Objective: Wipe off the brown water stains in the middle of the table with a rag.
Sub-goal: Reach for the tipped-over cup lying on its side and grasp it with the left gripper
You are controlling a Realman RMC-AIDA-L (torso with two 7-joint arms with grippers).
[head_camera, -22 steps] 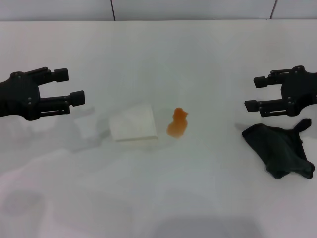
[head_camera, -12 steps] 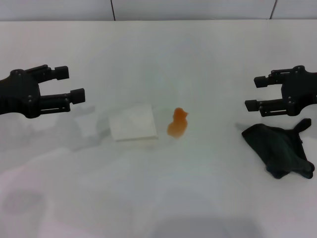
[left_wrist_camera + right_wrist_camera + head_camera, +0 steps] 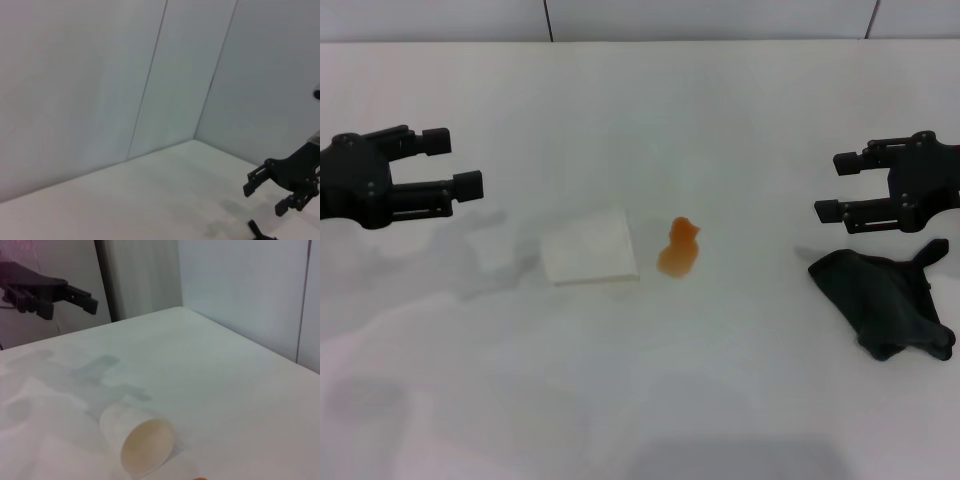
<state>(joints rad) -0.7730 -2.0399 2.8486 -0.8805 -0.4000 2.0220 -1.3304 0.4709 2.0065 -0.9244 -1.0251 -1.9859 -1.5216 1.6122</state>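
A plain white bench point(image 3: 650, 120) fills the head view, backed by pale wall panels along its far edge. Near the centre sits the brown water stain point(image 3: 678, 248), a small orange-brown blotch of irregular shape, untouched. Just beside it at 9 o'clock lies a white paper cup point(image 3: 590, 248) on its side; the right wrist view shows the cup's open mouth point(image 3: 145, 445) facing that camera.

The rag point(image 3: 885, 301), a crumpled black cloth with pointed corners, rests on the bench well apart from the stain, out at about 4 o'clock from it near the right edge. The right gripper point(image 3: 829, 187) hangs just above and beyond the rag, at roughly 11 o'clock from it, jaws spread with a clear gap between the two fingers and pinching nothing (whether it touches the cloth cannot be told, though a strip of white bench shows between them). The same gripper point(image 3: 260, 194) appears far off in the left wrist view, jaws likewise apart, with a dark tip of the rag point(image 3: 257, 229) at the lower margin below it.

The left gripper point(image 3: 453, 164) is at the opposite side, at 9 o'clock from the cup and clear of it, jaws spread and empty, its faint shadow falling on the bench below. It shows again in the right wrist view point(image 3: 85, 299), dark against the pale wall panels.
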